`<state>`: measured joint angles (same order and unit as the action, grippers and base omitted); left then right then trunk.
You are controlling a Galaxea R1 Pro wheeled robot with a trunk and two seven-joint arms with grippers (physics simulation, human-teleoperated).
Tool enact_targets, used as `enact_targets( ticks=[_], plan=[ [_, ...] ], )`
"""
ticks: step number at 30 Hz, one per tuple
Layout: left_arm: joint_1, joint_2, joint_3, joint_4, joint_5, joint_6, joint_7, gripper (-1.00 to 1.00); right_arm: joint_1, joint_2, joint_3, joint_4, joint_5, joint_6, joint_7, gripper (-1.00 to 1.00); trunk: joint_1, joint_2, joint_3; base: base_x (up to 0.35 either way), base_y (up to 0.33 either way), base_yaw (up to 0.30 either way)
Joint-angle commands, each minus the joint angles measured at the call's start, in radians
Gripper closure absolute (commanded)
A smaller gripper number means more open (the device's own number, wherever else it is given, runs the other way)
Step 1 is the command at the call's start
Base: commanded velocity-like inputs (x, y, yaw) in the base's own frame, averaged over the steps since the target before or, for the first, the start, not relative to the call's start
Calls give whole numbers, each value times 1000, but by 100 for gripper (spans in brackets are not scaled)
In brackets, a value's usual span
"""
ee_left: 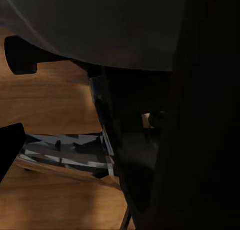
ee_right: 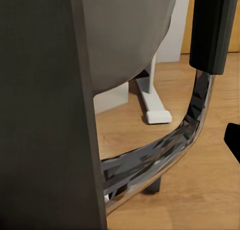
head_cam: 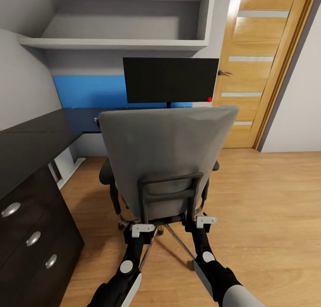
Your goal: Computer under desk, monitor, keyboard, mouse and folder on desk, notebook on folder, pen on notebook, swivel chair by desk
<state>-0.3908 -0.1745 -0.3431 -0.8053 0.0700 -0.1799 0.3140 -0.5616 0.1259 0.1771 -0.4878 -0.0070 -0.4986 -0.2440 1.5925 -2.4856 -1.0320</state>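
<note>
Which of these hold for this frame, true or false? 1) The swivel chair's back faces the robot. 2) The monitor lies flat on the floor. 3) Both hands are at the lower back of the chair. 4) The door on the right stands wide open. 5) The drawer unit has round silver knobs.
1) The swivel chair shows its grey back to the robot: true.
2) The monitor lies on the floor: false; it stands upright on the desk beyond the chair.
3) The left hand and right hand are at the chair's lower back frame: true.
4) The door stands wide open: false; it looks closed.
5) The drawer unit has round silver knobs: false; it has oval, cup-shaped silver handles.
</note>
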Motion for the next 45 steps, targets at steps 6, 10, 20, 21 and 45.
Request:
enact_targets(
  ticks=[6,10,20,21,45],
  plan=[
    [0,0,35,39,9,-21,14,-100,-1,-2,-4,5,-18,-64,-17,-100,0,0,-1,8,0,0],
    [0,0,35,104,8,-163,13,-100,-1,-2,-4,6,-18,-81,-17,-100,0,0,-1,0,0,0],
    [0,0,33,138,8,-224,12,-100,-1,-3,-3,27,-18,-84,-15,-100,0,0,-1,-36,0,0],
    [0,0,33,138,8,-225,11,-100,-1,-3,-3,30,-17,-84,-13,-100,0,0,-1,-236,0,0],
    [0,0,33,136,8,-225,9,-100,-1,-52,-18,57,4,-81,317,-100,0,0,-1,-56,0,0]
  ],
)
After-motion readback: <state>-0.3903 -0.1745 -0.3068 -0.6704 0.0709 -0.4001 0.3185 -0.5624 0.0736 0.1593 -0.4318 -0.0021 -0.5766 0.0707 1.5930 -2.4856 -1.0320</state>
